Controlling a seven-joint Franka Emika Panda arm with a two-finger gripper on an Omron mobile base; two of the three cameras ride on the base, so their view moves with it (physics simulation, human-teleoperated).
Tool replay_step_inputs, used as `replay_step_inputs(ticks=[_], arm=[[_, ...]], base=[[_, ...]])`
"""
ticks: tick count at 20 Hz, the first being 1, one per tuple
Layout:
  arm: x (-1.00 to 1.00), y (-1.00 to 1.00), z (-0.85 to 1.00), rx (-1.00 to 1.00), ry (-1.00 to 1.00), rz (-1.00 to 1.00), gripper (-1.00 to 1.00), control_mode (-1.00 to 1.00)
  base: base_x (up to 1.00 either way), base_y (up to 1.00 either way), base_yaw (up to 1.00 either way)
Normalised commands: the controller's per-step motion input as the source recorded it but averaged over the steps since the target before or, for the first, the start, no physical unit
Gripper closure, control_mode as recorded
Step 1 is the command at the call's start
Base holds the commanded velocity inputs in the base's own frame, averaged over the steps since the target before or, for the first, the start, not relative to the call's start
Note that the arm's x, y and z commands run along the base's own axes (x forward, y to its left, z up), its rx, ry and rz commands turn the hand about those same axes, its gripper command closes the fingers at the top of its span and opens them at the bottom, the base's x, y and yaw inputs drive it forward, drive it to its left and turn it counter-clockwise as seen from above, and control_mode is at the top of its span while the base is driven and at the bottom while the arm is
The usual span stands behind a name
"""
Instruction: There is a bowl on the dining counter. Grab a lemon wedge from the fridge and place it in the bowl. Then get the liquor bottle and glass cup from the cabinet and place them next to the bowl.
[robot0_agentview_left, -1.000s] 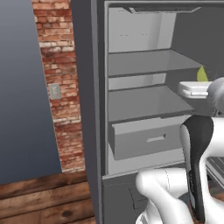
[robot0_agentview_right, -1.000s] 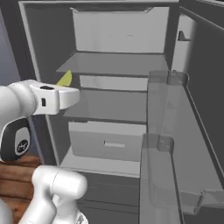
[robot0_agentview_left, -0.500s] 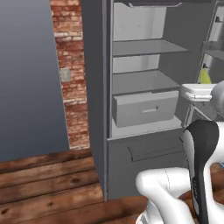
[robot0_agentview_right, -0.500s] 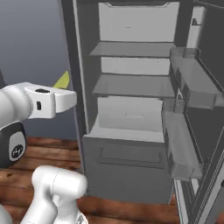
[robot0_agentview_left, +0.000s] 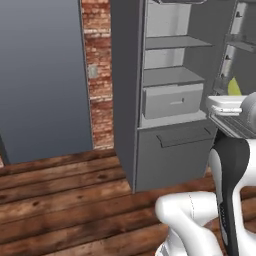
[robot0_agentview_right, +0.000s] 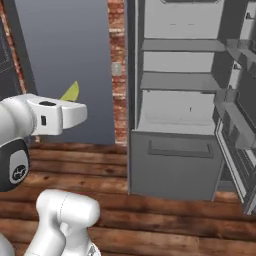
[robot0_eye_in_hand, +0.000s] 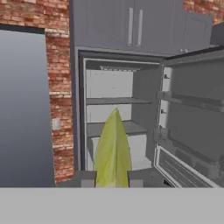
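Pincer: the pincer (robot0_eye_in_hand: 113, 183) is clenched on the lemon wedge (robot0_eye_in_hand: 113, 151), one dark finger tip at each side of its base, in the hand view.
Lemon wedge: yellow-green, narrow end pointing to 12 o'clock in the hand view. In the left base view it (robot0_agentview_left: 234, 86) pokes up at 3 o'clock behind the white hand; in the right base view it (robot0_agentview_right: 71, 92) stands above the hand at 9 o'clock.
Fridge: the fridge (robot0_agentview_left: 170, 90) stands with its door swung wide, well apart from the wedge. In the hand view it (robot0_eye_in_hand: 113, 111) fills the centre, its open door at 3 o'clock.
Fridge inside: light grey shelves (robot0_agentview_right: 177, 80) stacked one above the other, and a shut drawer (robot0_agentview_left: 172, 100) under them, as the left base view shows.
Fridge door: the door (robot0_agentview_right: 239, 115) hangs open at 3 o'clock in the right base view, with racks along its inner face.
Brick strip: a narrow brick strip (robot0_agentview_left: 100, 70) runs just beside the fridge at 12 o'clock in the left base view, carrying a small wall plate (robot0_agentview_left: 93, 72).
Wall: a flat grey wall panel (robot0_agentview_left: 45, 80) lies at 10 o'clock in the left base view.
Floor: brown wood plank floor (robot0_agentview_left: 65, 200) runs under the fridge front and the arm.
Upper cupboards: grey doors with bar handles (robot0_eye_in_hand: 134, 26) sit above the fridge at 12 o'clock in the hand view.
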Motion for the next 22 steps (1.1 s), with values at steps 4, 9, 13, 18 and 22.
replay_step_inputs(ticks=[4, 9, 13, 18, 22], arm=[[0.0, 0.0, 0.0, 0.0, 0.0, 0.0, 1.0, 1.0], [0.0, 0.0, 0.0, 0.0, 0.0, 0.0, 1.0, 1.0], [0.0, 0.0, 0.0, 0.0, 0.0, 0.0, 1.0, 1.0], [0.0, 0.0, 0.0, 0.0, 0.0, 0.0, 1.0, 1.0], [0.0, 0.0, 0.0, 0.0, 0.0, 0.0, 1.0, 1.0]], base=[[-1.0, 0.64, -0.05], [-1.0, 0.56, -0.05], [-1.0, 0.46, -0.05], [-1.0, 0.24, -0.04], [-1.0, 0.06, -0.03]])
